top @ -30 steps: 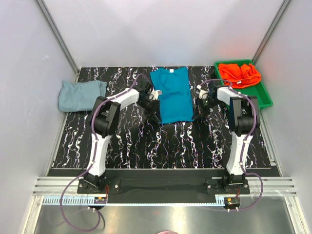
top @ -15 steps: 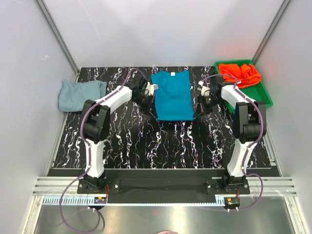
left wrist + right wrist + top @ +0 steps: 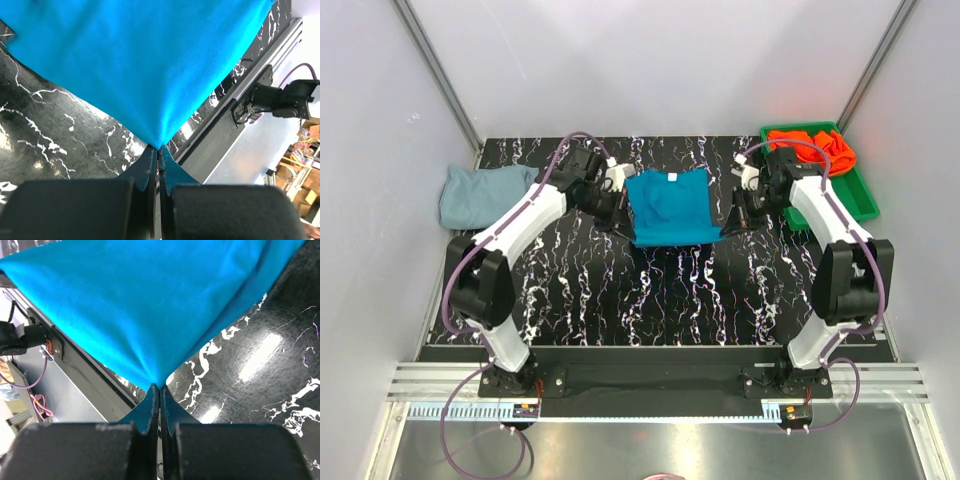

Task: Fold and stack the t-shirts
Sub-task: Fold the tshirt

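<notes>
The teal-blue t-shirt (image 3: 672, 205) lies at the table's middle back, its near hem lifted off the surface. My left gripper (image 3: 623, 226) is shut on the shirt's near left corner (image 3: 159, 142). My right gripper (image 3: 728, 226) is shut on its near right corner (image 3: 160, 381). The cloth stretches taut between both grippers. The pale grey-blue t-shirt (image 3: 480, 194) lies folded at the far left. The orange-red t-shirt (image 3: 812, 148) sits crumpled in the green tray (image 3: 860, 200) at the back right.
The black marbled table (image 3: 650, 300) spreads in front of the shirt. Grey walls enclose the table on the left, back and right. A metal rail (image 3: 650, 385) runs along the near edge by the arm bases.
Both grippers have carried the teal shirt's near hem up and toward the back, so the shirt looks shorter. Both arms have risen, their elbows swinging outward.
</notes>
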You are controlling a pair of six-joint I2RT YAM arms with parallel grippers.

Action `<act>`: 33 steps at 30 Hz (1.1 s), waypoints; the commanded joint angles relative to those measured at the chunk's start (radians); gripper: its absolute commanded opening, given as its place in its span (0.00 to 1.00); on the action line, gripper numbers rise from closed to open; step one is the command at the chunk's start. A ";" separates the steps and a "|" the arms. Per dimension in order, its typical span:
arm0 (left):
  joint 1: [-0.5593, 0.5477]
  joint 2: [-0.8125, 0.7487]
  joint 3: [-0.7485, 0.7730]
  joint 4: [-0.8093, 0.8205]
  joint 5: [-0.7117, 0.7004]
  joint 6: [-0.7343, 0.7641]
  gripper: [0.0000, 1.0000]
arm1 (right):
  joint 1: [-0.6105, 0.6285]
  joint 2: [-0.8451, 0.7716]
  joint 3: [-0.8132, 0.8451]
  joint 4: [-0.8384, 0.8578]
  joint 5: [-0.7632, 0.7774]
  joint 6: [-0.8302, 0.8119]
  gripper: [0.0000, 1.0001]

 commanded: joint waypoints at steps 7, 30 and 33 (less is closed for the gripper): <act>0.024 0.031 0.115 -0.019 -0.051 0.057 0.00 | 0.001 -0.003 0.118 0.035 -0.010 0.034 0.00; 0.101 0.536 0.652 0.071 -0.223 0.125 0.00 | 0.004 0.654 0.816 0.171 0.033 0.055 0.00; 0.101 0.611 0.713 0.097 -0.249 0.128 0.00 | 0.007 0.752 0.916 0.196 0.038 0.066 0.00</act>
